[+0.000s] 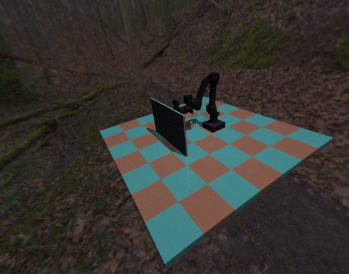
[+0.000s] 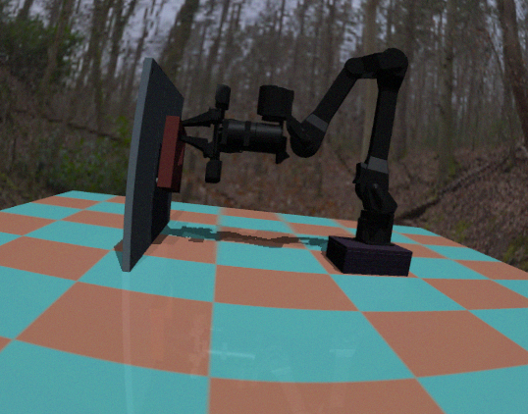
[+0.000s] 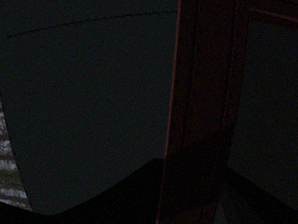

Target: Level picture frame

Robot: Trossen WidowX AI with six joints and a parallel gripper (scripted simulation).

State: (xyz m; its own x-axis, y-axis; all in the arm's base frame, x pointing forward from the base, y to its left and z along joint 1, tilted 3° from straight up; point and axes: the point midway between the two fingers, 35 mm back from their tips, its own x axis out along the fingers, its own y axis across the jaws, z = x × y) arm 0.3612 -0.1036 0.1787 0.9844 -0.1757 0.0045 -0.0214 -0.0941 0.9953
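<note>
Landmark: the upright dark grey rectangular wall panel with a paler edge (image 1: 168, 126) (image 2: 160, 90) (image 3: 90, 90). It is set on the teal-and-terracotta checkered tabletop (image 1: 219, 198) (image 2: 283, 338).

The red rectangular picture frame (image 2: 171, 154) (image 3: 206, 75) is located at the panel's arm-facing side, in front of its face. In the top view it is hidden by the panel. A dark area is seen inside its red border in the wrist view.

The black two-finger parallel gripper (image 1: 176, 108) (image 2: 184, 130) (image 3: 188, 172) is clenched on the frame, with part of the red border grasped. In the exterior view its fingers are pointed at the panel, one above the other, and are met by the frame's upper part. Exact finger contact can't be made out; the wrist view is too dark.

The black jointed arm (image 1: 203, 89) (image 2: 334, 95) is arched high on the same side of the panel, with its wrist section held roughly horizontal. The dark purple box-shaped base (image 1: 214, 128) (image 2: 346, 266) is placed on the tabletop, well apart from the panel. The black wrist-mounted block (image 1: 187, 99) (image 2: 276, 102) is carried above the wrist, farther from the panel than the fingers. Whether the frame is level can't be told from these angles. The screw can't be made out.
</note>
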